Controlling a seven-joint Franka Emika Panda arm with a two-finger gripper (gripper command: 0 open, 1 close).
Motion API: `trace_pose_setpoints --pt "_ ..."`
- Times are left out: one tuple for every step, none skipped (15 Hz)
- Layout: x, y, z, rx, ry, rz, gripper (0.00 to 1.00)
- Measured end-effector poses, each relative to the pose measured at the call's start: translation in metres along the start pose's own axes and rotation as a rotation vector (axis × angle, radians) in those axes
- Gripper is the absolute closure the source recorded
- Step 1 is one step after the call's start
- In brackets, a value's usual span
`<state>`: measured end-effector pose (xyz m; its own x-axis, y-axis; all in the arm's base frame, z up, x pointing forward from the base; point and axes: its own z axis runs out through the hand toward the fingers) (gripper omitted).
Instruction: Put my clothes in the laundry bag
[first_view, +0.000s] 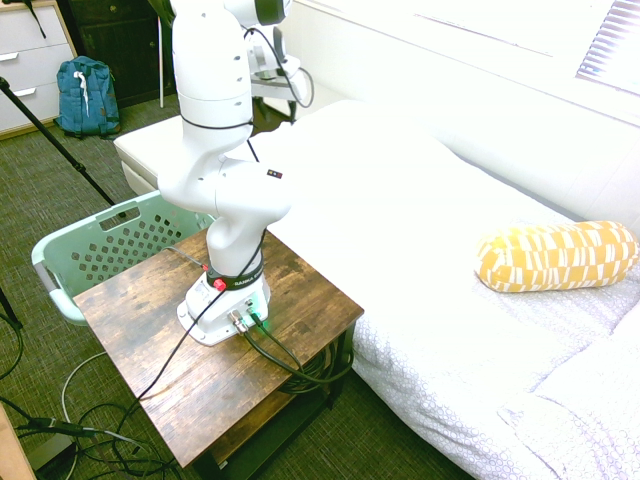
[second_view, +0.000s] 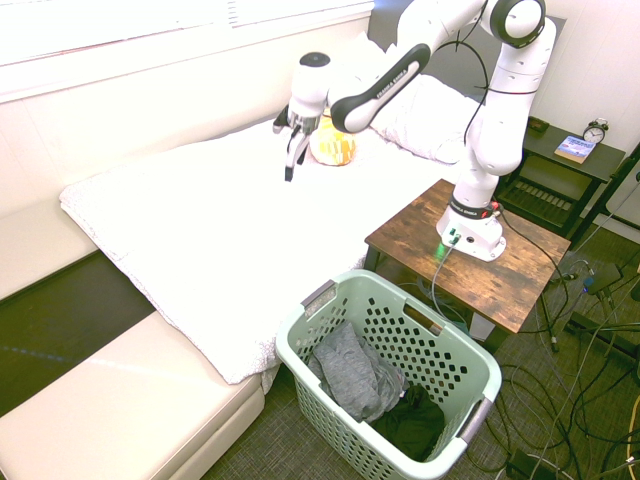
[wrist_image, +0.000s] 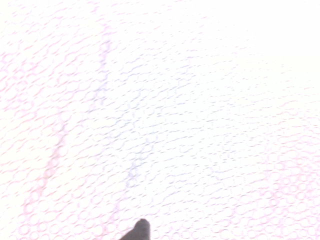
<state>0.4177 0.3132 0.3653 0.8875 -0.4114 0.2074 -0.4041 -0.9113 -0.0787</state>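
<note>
The pale mint-green laundry basket (second_view: 482, 363) stands on the floor beside the bed and the wooden table; its perforated side (first_view: 100, 245) also shows beside the table. The slate-grey clothes (second_view: 350, 375) lie rumpled inside it, next to a darker garment (second_view: 415, 422). My gripper (second_view: 294, 165) hangs far from the basket, over the white bed cover (second_view: 230, 220), fingers pointing down, open and holding nothing. It sits just left of the yellow pillow (second_view: 338, 148). In the first exterior view the gripper (first_view: 274, 60) is small and partly behind the arm. The wrist view shows only the white patterned bed cover (wrist_image: 160, 120).
The wooden table (first_view: 150, 330) bears the arm's base. A yellow patterned pillow (first_view: 555, 255) and white pillows (second_view: 430, 110) lie on the bed. A cream bench (second_view: 110, 400) adjoins the bed's foot. A blue backpack (first_view: 88, 95) stands by the drawers. A nightstand (second_view: 570, 160) holds a clock and book.
</note>
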Motion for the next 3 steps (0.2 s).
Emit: trace_pose_setpoints --pt "0.034 0.021 -0.003 0.006 -0.012 0.034 0.0" --pt "0.064 0.042 -0.005 0.01 -0.018 0.067 0.0" --pt "0.089 0.063 -0.004 0.011 -0.025 0.099 0.0"
